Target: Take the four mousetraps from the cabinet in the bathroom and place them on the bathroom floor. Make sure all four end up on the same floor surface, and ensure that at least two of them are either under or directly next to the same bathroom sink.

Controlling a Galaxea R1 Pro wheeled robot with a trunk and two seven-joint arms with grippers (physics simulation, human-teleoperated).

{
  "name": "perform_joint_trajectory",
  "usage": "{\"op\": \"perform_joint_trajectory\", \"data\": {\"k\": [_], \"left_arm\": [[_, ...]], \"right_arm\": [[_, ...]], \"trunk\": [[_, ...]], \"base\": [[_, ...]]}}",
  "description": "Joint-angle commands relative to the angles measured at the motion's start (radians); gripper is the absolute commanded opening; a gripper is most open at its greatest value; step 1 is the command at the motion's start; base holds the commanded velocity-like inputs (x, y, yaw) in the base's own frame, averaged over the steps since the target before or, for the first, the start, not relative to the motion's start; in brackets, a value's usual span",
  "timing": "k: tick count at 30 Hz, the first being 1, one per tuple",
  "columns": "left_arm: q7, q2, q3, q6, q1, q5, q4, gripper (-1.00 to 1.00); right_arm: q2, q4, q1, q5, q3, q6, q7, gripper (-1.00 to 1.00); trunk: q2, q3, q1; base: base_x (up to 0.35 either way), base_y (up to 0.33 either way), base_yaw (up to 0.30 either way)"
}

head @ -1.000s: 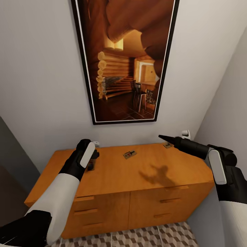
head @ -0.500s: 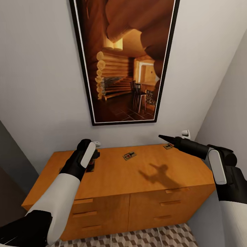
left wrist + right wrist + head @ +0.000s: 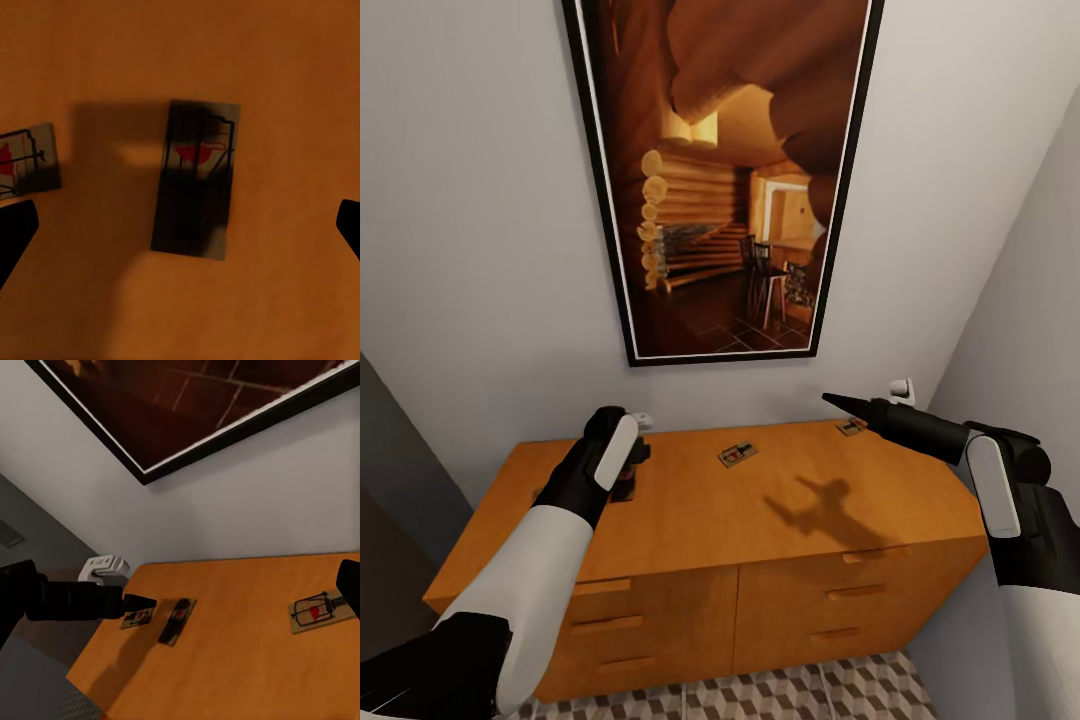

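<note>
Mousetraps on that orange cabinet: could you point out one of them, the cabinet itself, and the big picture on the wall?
mousetrap (image 3: pixel 738 454), head view, middle of its wooden base.
cabinet (image 3: pixel 780 520), head view, bare part of its flat top.
picture (image 3: pixel 725 180), head view, centre of the framed log-cabin image.

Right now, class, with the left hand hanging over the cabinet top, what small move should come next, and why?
Probably lower the left hand straight down and close on the mousetrap. In the left wrist view that trap lies flat on the cabinet midway between the two open fingers, darkened by the hand's shadow. A second trap lies apart to one side, so it should not get caught.
</note>
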State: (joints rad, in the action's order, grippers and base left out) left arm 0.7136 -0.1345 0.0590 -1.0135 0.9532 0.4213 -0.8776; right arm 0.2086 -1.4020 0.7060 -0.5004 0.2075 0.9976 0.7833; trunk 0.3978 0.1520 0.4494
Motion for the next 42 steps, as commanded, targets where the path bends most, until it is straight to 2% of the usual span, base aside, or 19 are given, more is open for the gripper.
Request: {"op": "perform_joint_trajectory", "data": {"k": [1,22,36,42], "left_arm": [[0.01,0.002,0.002,-0.002,0.001,0.01,0.001,1.0],[0.01,0.007,0.002,0.005,-0.005,0.008,0.101,1.0],[0.01,0.005,0.002,0.004,-0.005,0.009,0.11,1.0],[0.01,0.005,0.002,0.005,-0.005,0.01,0.11,1.0]], "right_arm": [[0.0,0.0,0.001,0.003,0.001,0.004,0.006,1.0],[0.0,0.0,0.001,0.003,0.001,0.004,0.005,1.0],[0.0,0.0,0.001,0.003,0.001,0.004,0.006,1.0],[0.0,0.0,0.001,0.003,0.001,0.004,0.006,1.0]], "trunk": [[0.002,0.002,0.001],[0.002,0.002,0.001],[0.002,0.002,0.001],[0.002,0.002,0.001]], "base": [[0.0,0.0,0.0],[0.0,0.0,0.0],[0.003,0.0,0.0],[0.145,-0.046,0.0]]}}
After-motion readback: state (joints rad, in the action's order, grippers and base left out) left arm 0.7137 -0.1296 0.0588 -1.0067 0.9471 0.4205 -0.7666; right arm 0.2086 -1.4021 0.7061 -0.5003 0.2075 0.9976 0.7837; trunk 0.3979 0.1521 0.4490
